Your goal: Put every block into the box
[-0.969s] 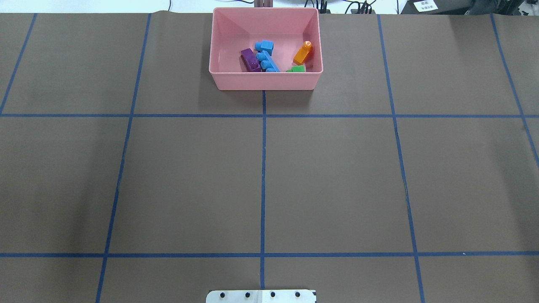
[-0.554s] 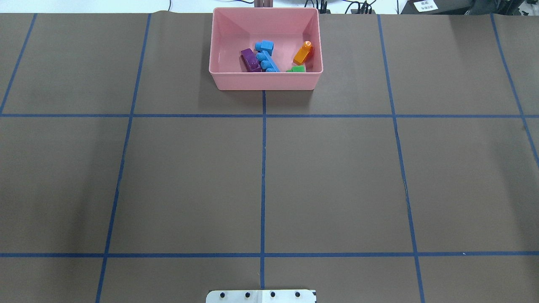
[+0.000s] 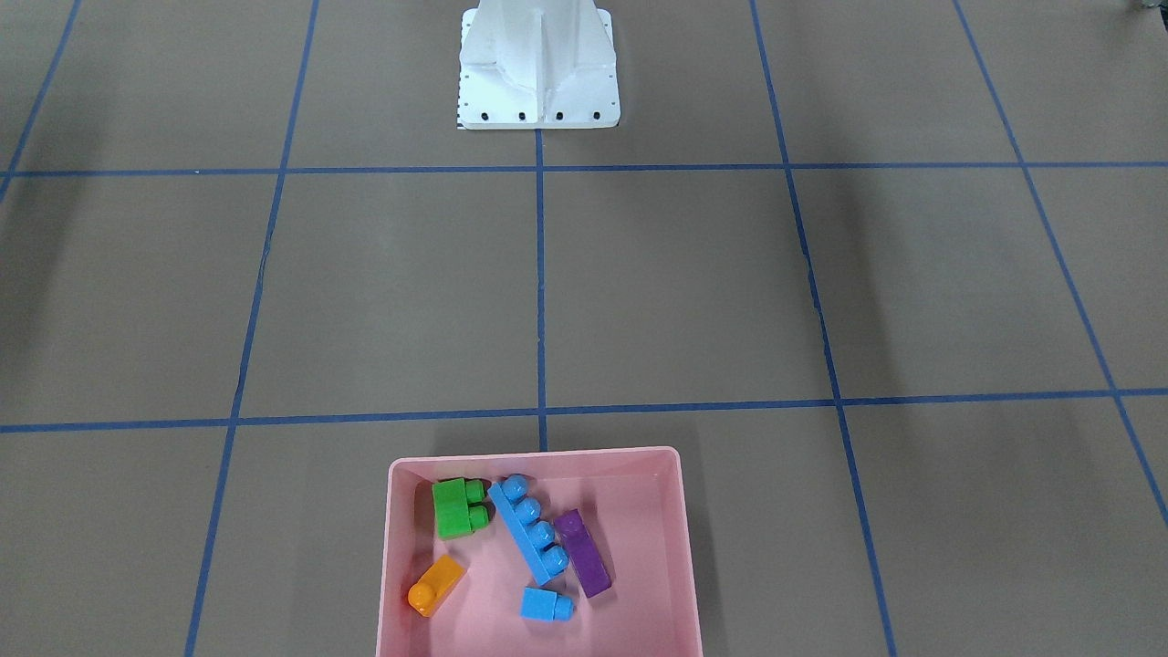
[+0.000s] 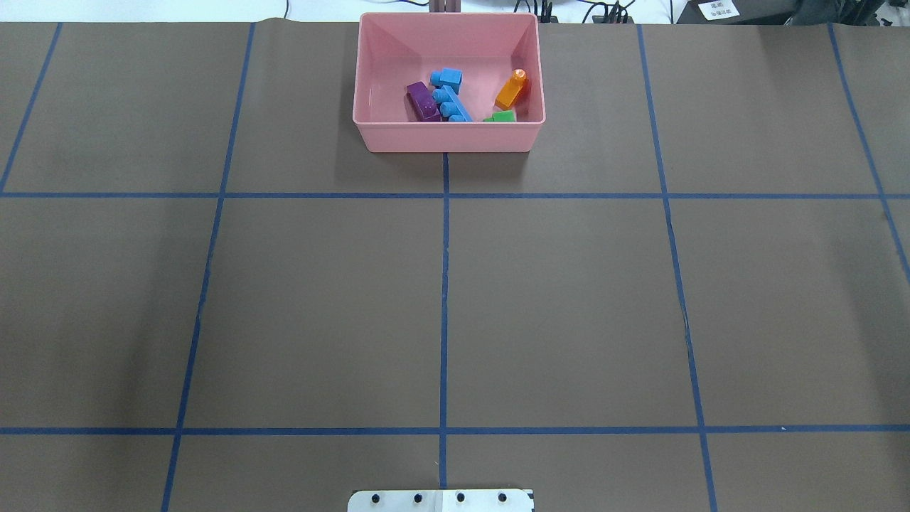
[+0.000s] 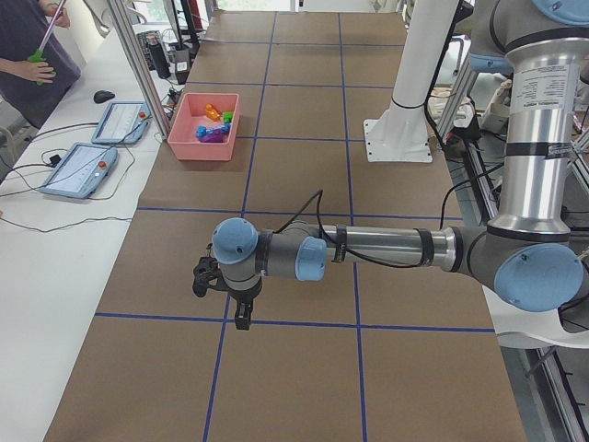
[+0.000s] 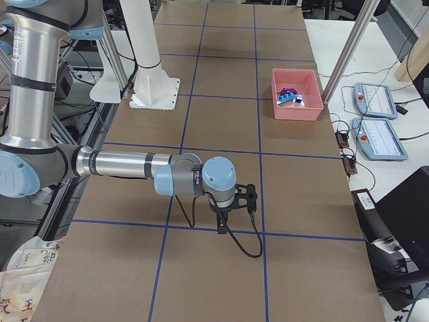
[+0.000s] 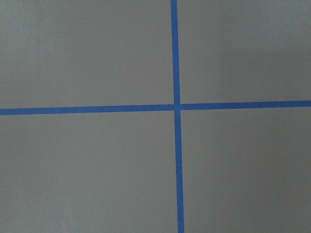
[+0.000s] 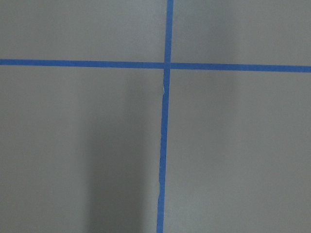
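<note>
The pink box [image 4: 448, 136] stands at the table's far middle edge; it also shows in the front-facing view [image 3: 534, 453]. All the blocks lie inside it: the orange one-stud [image 4: 512, 89], the small blue one-stud [image 4: 448, 77], the long blue four-stud [image 4: 453, 105], the purple sloped [image 4: 422, 102] and the green two-stud [image 4: 501, 116]. My left gripper [image 5: 221, 299] shows only in the exterior left view, well above bare table and far from the box. My right gripper [image 6: 234, 211] shows only in the exterior right view, likewise. I cannot tell whether either is open or shut.
The white robot base [image 3: 538, 64] stands at the near middle edge. Blue tape lines [image 4: 444, 284] grid the brown table. Control tablets [image 5: 87, 166] lie on a white side bench beyond the box, and an operator [image 5: 28, 64] stands there.
</note>
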Robot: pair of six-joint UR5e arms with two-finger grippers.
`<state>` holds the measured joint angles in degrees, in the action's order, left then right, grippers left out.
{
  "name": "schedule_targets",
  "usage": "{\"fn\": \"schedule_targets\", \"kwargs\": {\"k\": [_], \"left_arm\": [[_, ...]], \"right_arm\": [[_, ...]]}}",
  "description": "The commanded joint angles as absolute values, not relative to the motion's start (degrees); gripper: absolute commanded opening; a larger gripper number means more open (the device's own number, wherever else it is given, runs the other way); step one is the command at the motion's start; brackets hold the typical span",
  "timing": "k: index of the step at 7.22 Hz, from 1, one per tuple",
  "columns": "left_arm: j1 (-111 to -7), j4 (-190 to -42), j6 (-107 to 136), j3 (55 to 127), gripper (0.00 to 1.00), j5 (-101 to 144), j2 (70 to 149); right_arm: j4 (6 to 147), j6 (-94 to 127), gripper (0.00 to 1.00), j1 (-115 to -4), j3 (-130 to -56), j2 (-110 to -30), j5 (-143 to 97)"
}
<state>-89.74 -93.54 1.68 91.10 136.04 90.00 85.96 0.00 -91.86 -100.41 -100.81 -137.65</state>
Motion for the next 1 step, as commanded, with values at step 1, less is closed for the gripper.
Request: {"fn": "schedule_targets", "kwargs": {"k": [1], "left_arm": [[-89.74,-93.52,1.67,91.05,1.00,135.97,90.00]], "right_arm": [[85.96,0.00,1.00,-91.85,-100.37,-100.72,-137.81]]}}
